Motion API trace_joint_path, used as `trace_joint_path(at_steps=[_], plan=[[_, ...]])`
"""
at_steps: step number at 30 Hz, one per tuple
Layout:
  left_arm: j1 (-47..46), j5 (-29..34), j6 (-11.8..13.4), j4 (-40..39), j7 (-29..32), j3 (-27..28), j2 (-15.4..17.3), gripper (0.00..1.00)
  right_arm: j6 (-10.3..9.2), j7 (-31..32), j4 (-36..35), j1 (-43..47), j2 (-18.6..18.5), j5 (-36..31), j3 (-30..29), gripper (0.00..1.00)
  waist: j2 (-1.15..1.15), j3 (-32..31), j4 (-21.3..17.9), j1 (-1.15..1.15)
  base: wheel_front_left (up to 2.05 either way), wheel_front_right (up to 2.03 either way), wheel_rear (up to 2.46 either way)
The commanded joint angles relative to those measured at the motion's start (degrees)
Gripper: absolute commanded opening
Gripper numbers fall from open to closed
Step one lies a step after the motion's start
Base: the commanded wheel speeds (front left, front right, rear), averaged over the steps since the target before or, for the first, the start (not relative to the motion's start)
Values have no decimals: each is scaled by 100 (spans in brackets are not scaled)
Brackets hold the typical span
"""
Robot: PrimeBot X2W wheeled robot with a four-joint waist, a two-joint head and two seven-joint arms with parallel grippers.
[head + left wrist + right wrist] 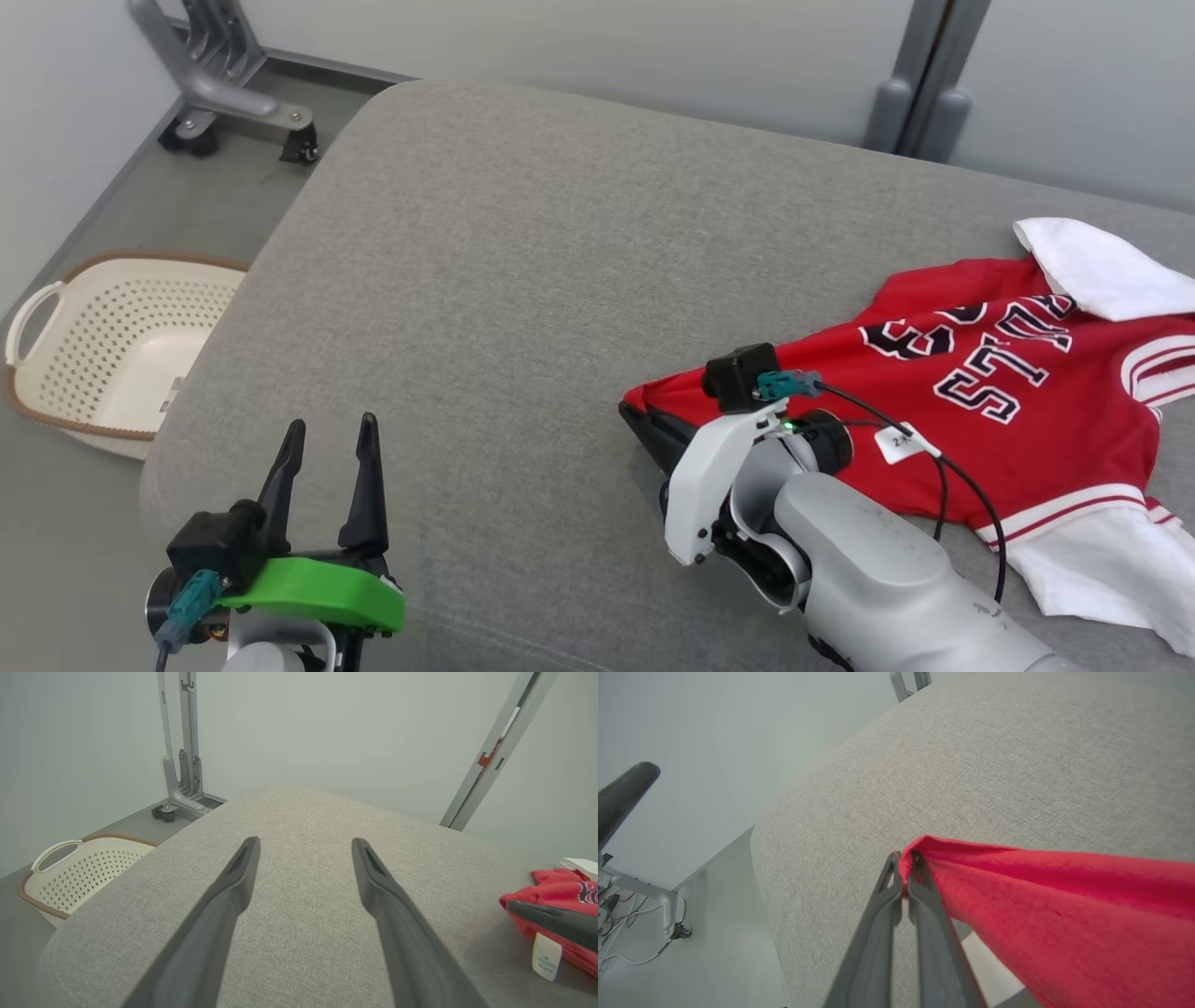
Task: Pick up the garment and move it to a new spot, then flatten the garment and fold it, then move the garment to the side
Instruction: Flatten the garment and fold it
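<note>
Red garment point(1036, 448) lengthwise left-right

Walls point(607, 37): plain, pale grey-green. Light even and diffuse, shadows soft. Floor point(131, 215): grey, smooth. Centre: large pad point(523, 280) in grey woven fabric with rounded corners. On the floor left of the pad: cream perforated basket point(121, 317) with a brown rim and a loop handle. Far left corner: grey metal stand point(224, 89) on black castors. Far right, at the wall: grey upright post point(920, 84). Right wrist view: loose cables point(626, 947) on the floor.
</note>
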Motion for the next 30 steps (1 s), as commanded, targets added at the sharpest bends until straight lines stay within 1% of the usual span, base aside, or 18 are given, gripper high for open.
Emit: trace_joint_path(at_steps=[1, 4, 5, 6, 7, 9, 13, 18, 22, 25, 27, 30], plan=[[-107, -49, -18, 9, -15, -4, 5, 100, 0, -78, 19, -116, -10, 262, 159, 0, 0, 200, 348, 0, 0, 0, 0], [-130, -52, -18, 28, -14, -24, 4, 100, 0, -132, 146, -244, -9, 710, 614, 0, 0, 227, 394, 0, 0, 0, 0], [-133, -48, -18, 38, -15, -21, 4, 100, 1, -137, 196, -276, -11, 820, 718, 14, 0, 227, 392, 0, 0, 0, 0], [-140, -38, -17, 48, -14, -1, 4, 100, 0, -123, 263, -313, -13, 941, 861, 53, 0, 222, 372, 0, 0, 0, 0], [-151, -24, -17, 52, -15, 10, 3, 100, 0, -146, 305, -337, -12, 1038, 957, 100, 0, 216, 348, 0, 0, 0, 0], [-153, 9, -16, 62, -15, 42, 4, 100, 0, -223, 403, -398, -11, 1218, 1133, 100, 0, 186, 247, 0, 0, 0, 0], [-92, 56, -17, 81, -15, 103, 6, 100, 0, -464, 531, -487, -11, 1446, 1416, 100, 0, 54, -80, 0, 0, 0, 0], [1, 110, -17, 37, -15, 193, 7, 100, 0, -877, 280, -557, -26, 1817, 1539, 100, 0, -134, -634, 0, 0, 0, 0], [74, 136, -17, 8, -15, 238, 8, 100, -2, -1204, -134, -607, -419, 2033, 1435, 100, 0, -263, -1062, 0, 0, 0, 0], [123, 143, -17, -10, -15, 262, 9, 100, -1, -1331, -435, -564, -752, 2004, 1206, 100, 0, -334, -1346, 0, 0, 0, 0], [160, 147, -17, -24, -14, 282, 9, 100, 0, -1361, -611, -451, -1008, 1883, 959, 100, 0, -373, -1539, 0, 0, 0, 0], [178, 156, -17, -50, -14, 301, 9, 100, 0, -1358, -906, -113, -1341, 1521, 257, 100, 0, -416, -1799, 0, 0, 0, 0]])
